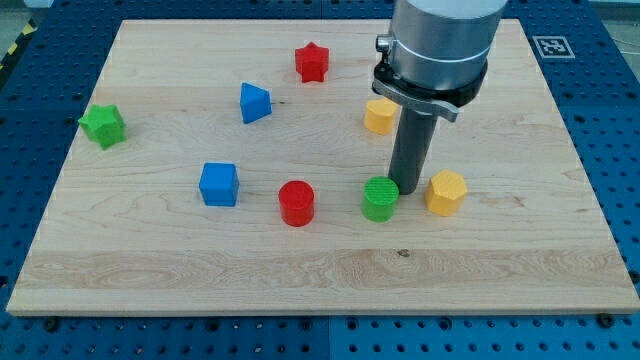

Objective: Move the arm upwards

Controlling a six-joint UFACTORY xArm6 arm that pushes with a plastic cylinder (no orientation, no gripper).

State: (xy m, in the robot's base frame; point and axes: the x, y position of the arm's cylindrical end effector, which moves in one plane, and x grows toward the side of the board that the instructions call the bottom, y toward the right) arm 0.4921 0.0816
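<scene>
My tip (407, 190) rests on the wooden board, just right of and behind the green cylinder (380, 199) and left of the yellow hexagonal block (446, 192). It looks to be touching or nearly touching the green cylinder. Another yellow block (379, 116) sits behind the rod, partly hidden by the arm's body (437, 50). A red cylinder (296, 203) stands left of the green one. A blue cube (218, 184) lies further left.
A red star block (312, 62) sits near the view's top. A blue wedge-like block (254, 102) lies left of centre. A green star block (103, 125) sits at the board's left edge. The board (320, 280) rests on a blue perforated table.
</scene>
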